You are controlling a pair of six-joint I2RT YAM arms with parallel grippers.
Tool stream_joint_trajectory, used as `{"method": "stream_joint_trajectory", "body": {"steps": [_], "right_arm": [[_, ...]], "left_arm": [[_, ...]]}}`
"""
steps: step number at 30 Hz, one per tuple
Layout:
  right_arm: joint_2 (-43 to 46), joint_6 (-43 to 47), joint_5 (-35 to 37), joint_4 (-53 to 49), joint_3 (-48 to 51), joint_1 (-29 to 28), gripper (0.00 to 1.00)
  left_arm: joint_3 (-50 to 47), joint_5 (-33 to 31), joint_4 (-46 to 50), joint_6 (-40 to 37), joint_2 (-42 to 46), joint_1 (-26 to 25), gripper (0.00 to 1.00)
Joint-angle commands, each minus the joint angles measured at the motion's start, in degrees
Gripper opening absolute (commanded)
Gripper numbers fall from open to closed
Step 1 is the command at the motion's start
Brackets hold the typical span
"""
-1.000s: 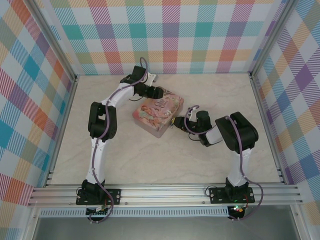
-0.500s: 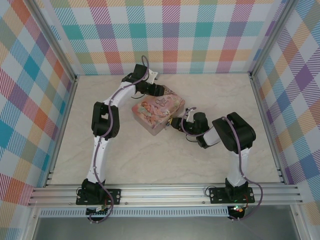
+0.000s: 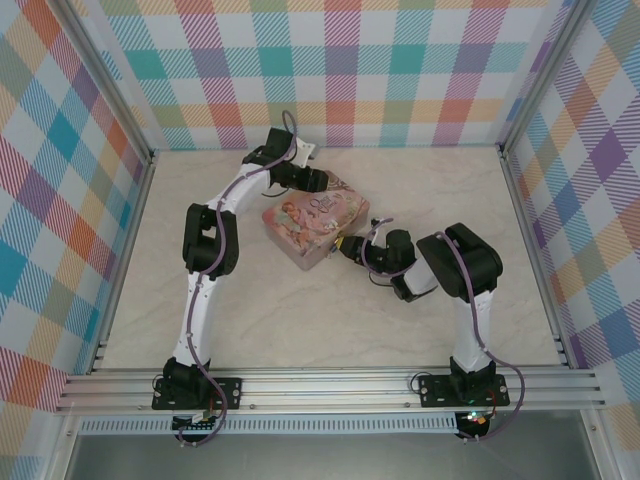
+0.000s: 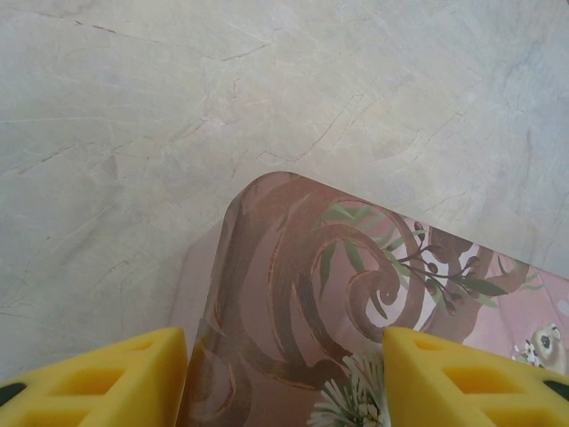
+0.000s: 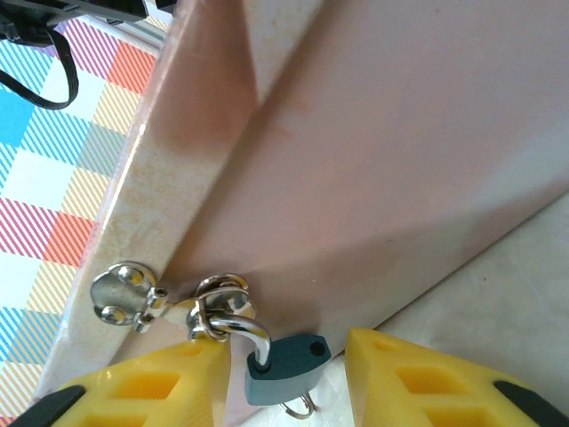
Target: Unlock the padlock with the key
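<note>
Hanging from clasp [image 5: 218, 307] of tin [image 5: 400, 160], padlock [image 5: 283, 365] is sitting loose between spread fingers [image 5: 151, 387] of right gripper [image 5: 289, 349]; left gripper [image 4: 284, 345] is straddling tin corner nearer far edge of table [image 3: 300, 310], cannot tell if squeezing.

- Table [image 3: 300, 320] is showing a pale, marble-look top with thin grey veins, flat and matte.
- Metal rails [image 3: 330, 385] are bordering it at the near edge and running up both sides; checked walls are closing it in on the left, right and far sides.
- One pink pictured tin [image 3: 315, 222] is lying flat on the top, lid up, around the middle and a bit toward the far wall.
- Tin is sitting skewed to the table edges, one corner pointing toward the near side.
- Its rounded corner is casting a faint shadow on the top in the left wrist view.
</note>
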State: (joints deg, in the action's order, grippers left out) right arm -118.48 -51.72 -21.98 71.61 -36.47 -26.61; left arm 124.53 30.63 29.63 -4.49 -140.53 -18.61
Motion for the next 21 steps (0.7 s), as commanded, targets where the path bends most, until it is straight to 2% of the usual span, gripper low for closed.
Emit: {"method": "stream_joint_trajectory", "body": {"steps": [1, 8, 13, 21], "right_arm": [[-0.5, -2.8, 1.9, 6.4, 0.1, -1.0, 0.39], [3.2, -1.4, 3.5, 5.3, 0.2, -1.0, 0.36], [3.2, -2.6, 4.0, 9.0, 0.4, -0.9, 0.29], [5.6, -2.1, 5.5, 9.0, 0.0, -0.5, 0.18]], "left_arm": [[-3.3, 3.4, 6.3, 1.7, -2.8, -2.2, 0.58], [-4.9, 4.5, 4.6, 3.1, -2.0, -2.2, 0.61], [-5.2, 5.3, 4.5, 3.6, -1.7, -2.2, 0.62], [-5.4, 6.2, 4.6, 3.7, -1.6, -2.2, 0.64]]}}
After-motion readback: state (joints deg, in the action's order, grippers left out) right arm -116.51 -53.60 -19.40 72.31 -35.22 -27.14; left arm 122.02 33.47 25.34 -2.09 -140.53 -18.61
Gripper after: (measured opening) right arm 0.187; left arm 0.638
